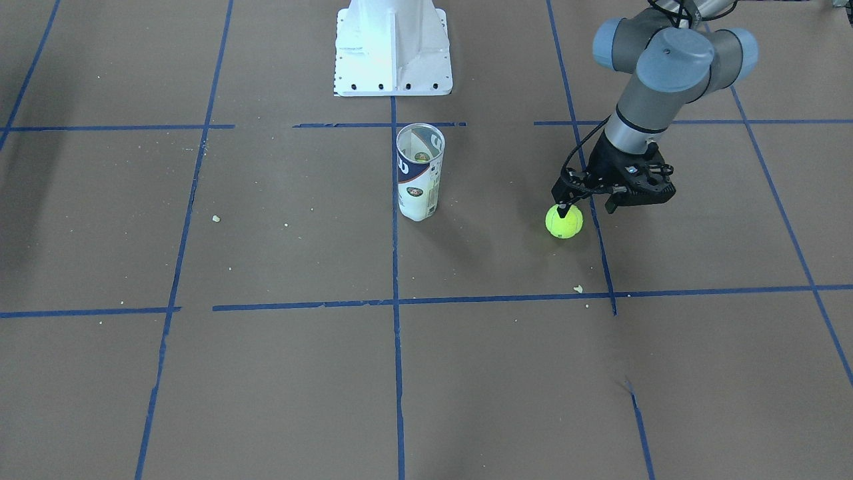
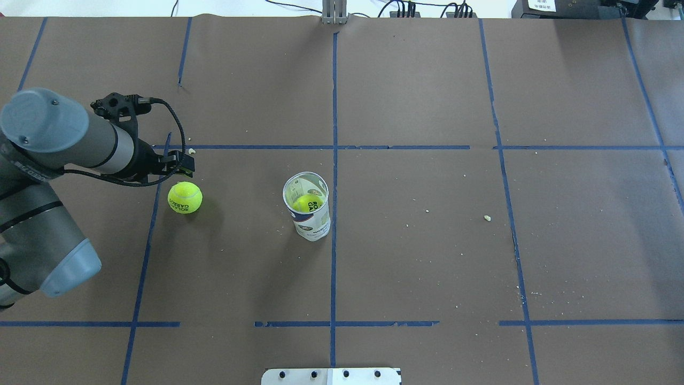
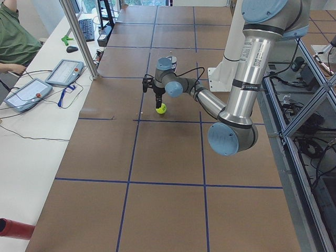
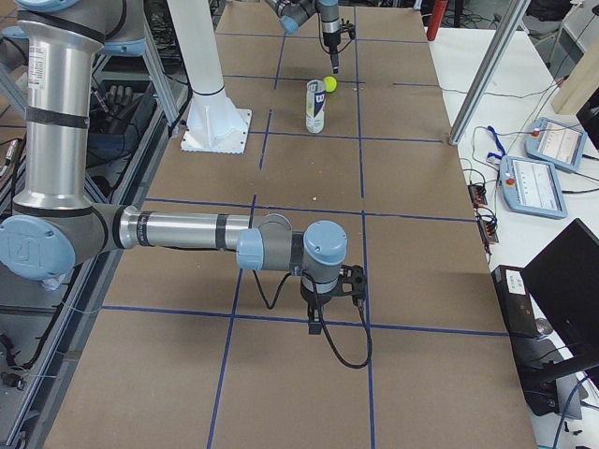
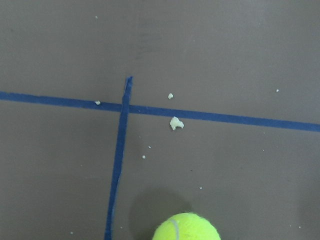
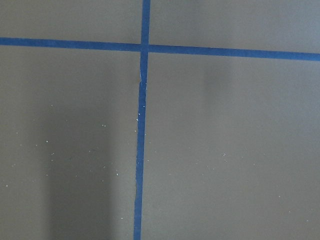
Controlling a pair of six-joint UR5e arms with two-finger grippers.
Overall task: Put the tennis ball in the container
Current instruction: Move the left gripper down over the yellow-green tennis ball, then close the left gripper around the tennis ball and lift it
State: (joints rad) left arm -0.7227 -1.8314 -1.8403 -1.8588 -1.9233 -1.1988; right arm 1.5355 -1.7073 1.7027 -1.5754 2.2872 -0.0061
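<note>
The tennis ball point(image 1: 564, 222) is light, fuzzy, springy and rolls easily; grip across its middle. I cannot tell the left pincer's opening.

Note yellow-green tennis ball point(image 2: 185, 197) resting on desk point(image 2: 427, 240), well apart from upright, open, clear container point(image 2: 312, 222) holding second ball point(image 2: 308, 202).

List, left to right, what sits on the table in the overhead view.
tennis ball → container, standing upright with a second ball inside it → pale crumb
</note>
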